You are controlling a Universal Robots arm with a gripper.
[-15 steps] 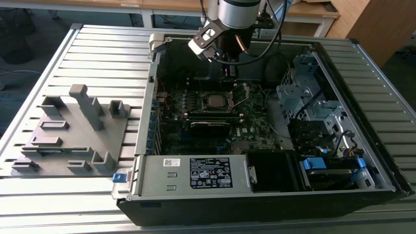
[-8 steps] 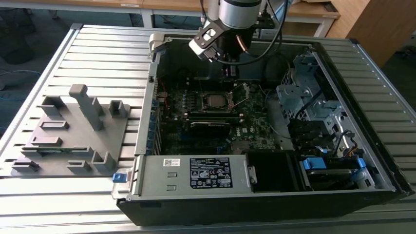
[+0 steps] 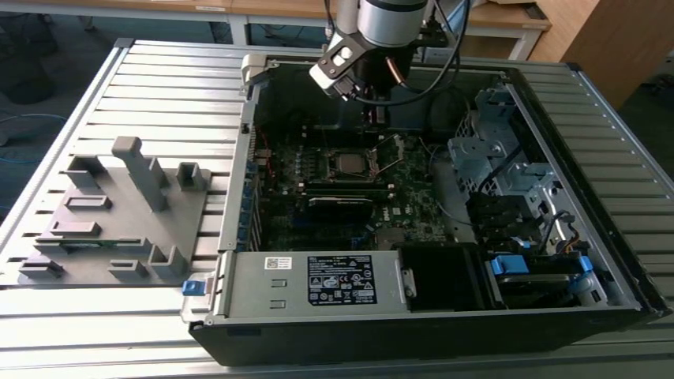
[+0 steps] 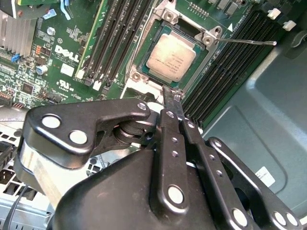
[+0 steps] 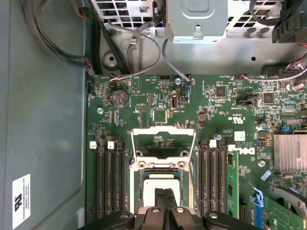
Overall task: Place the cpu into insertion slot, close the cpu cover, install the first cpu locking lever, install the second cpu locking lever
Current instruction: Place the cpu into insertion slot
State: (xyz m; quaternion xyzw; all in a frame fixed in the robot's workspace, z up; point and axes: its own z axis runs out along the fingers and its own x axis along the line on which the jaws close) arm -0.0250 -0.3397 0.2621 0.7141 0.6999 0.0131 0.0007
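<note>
Slatted aluminium table (image 3: 158, 71) is carrying two items, its ribs running across from the exterior view's left edge to the right edge. An open computer case (image 3: 421, 335) is lying on its side over the middle and the exterior view's right part of the surface, reaching close to the near edge and the right edge. A grey fixture plate (image 3: 200, 225) with upright posts and blocks is sitting flat toward the left edge, just beside the case, with bare slats showing at the far-left corner.
</note>
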